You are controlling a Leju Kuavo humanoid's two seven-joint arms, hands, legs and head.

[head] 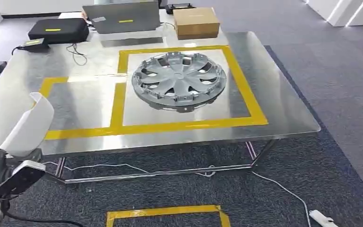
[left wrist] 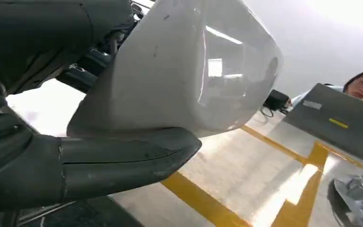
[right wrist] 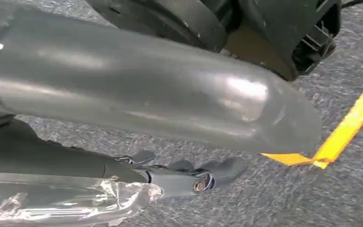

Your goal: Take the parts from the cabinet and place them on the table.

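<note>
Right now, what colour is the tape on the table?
Yellow tape, seen best in the head view.

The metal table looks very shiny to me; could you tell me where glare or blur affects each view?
Head view: the table mirrors the hubcap and laptop; mild softness overall. Left wrist view: bright glare on the tabletop by the yellow tape, window reflections on the white part, background washed out. Right wrist view: highlights streak the grey part; the carpet stays fairly sharp.

A steel table (head: 274,101) marked with yellow tape (head: 119,101) carries a silver hubcap (head: 179,80) and a cardboard box (head: 196,22).
</note>
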